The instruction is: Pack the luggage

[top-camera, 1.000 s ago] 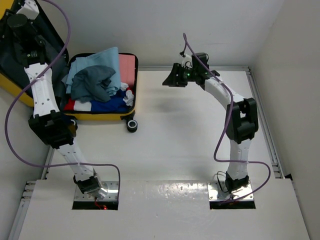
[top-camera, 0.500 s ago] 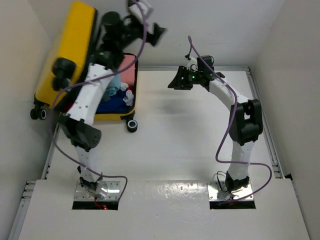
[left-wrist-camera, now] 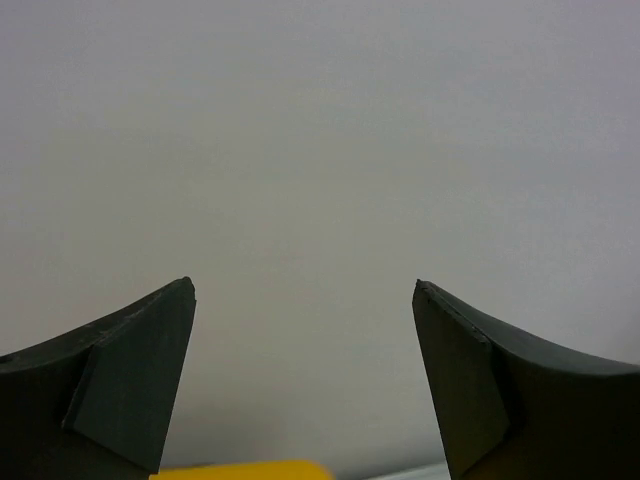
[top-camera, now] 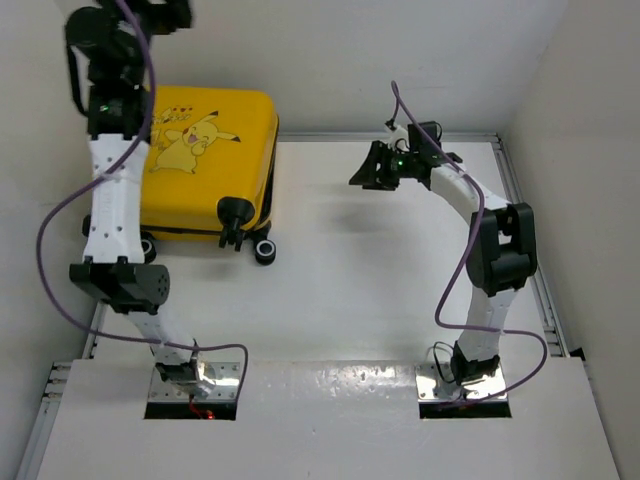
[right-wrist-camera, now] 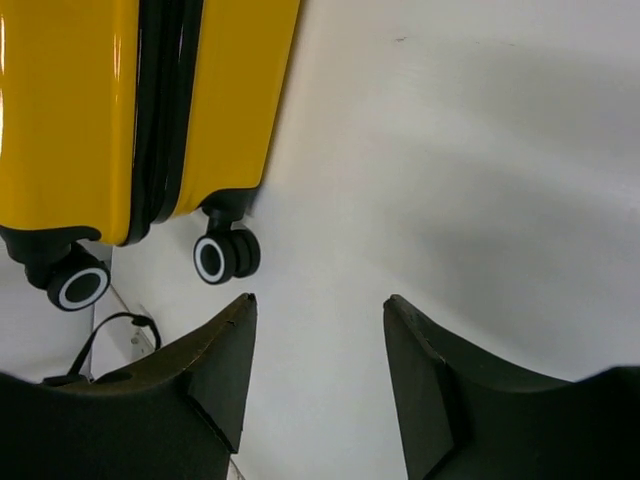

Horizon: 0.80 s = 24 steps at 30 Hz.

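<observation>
1. The luggage (top-camera: 205,150) lies shut and flat on the white surface (top-camera: 380,300), its Pikachu print facing up. Half a second ago its yellow lid stood raised on edge. A second ago it lay fully open with a heap of clothes showing.
2. No clothing is in view now; the two yellow shells meet along a dark seam, as the right wrist view (right-wrist-camera: 230,100) shows.
3. Its black wheels (top-camera: 263,250) stick out from the luggage's near edge, and one pair (right-wrist-camera: 225,255) rests on the surface.
4. The left arm, which reached across the open case half a second ago, now rises above the luggage's far left corner.
5. The left hand (left-wrist-camera: 303,290) is released, its fingers spread wide with nothing between them. It faces the plain wall (left-wrist-camera: 320,120), with only a sliver of yellow shell (left-wrist-camera: 240,470) at the bottom of its view.
6. The right hand (top-camera: 358,178) hangs above the surface well to the right of the luggage, pointing toward it. It has drifted slightly further from the case than a second ago.
7. The right hand (right-wrist-camera: 319,300) is also released, its fingers apart and empty.
</observation>
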Each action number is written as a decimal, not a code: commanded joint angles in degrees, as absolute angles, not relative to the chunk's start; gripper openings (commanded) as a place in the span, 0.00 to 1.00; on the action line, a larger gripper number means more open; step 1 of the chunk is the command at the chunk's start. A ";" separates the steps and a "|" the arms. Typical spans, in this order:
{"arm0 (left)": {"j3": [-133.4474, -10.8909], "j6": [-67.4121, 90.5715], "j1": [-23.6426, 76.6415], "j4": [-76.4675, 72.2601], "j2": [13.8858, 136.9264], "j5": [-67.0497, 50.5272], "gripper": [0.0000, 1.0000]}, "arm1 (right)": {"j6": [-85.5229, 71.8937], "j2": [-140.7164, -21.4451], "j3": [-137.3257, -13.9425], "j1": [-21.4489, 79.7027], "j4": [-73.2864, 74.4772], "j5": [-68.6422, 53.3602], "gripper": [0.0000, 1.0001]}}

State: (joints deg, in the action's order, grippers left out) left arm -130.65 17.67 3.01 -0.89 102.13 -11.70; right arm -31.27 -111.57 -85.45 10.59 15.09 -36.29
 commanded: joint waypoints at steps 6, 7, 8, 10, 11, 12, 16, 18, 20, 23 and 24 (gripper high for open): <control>-126.04 3.52 -17.21 23.53 98.96 6.87 0.78 | -31.91 -112.93 -93.86 13.62 13.45 -41.22 0.58; -124.90 3.52 -20.45 25.73 100.62 4.33 0.78 | -30.95 -113.29 -95.17 14.15 13.80 -41.66 0.59; -123.67 3.52 -21.87 27.58 101.16 3.09 0.79 | -30.33 -113.64 -95.79 15.89 14.58 -41.92 0.59; -121.13 2.29 -24.60 29.26 103.17 1.67 0.81 | -26.65 -113.90 -97.90 16.96 16.52 -41.75 0.63; -120.16 1.07 -25.31 29.27 103.97 0.02 0.79 | -25.76 -113.82 -98.00 18.18 16.70 -41.84 0.63; -120.15 -0.08 -26.01 30.75 105.19 -1.22 0.75 | -23.75 -113.64 -98.17 18.63 17.31 -41.49 0.66; -121.73 -2.90 -27.07 34.01 111.78 -4.13 0.68 | -22.15 -113.47 -97.74 19.69 18.98 -39.47 0.67; -123.21 -4.74 -26.55 36.54 115.72 -4.92 0.68 | -21.63 -113.21 -97.21 19.43 19.77 -38.33 0.68; -123.83 -5.88 -25.84 37.79 118.29 -6.05 0.66 | -21.10 -112.77 -96.51 19.25 20.04 -37.88 0.70; -122.88 -4.48 -24.62 40.60 122.16 -14.55 0.61 | -20.13 -112.06 -95.63 18.64 21.18 -37.27 0.71; -121.91 -4.48 -24.09 41.39 122.69 -18.33 0.61 | -19.87 -111.63 -95.36 18.11 21.44 -37.35 0.72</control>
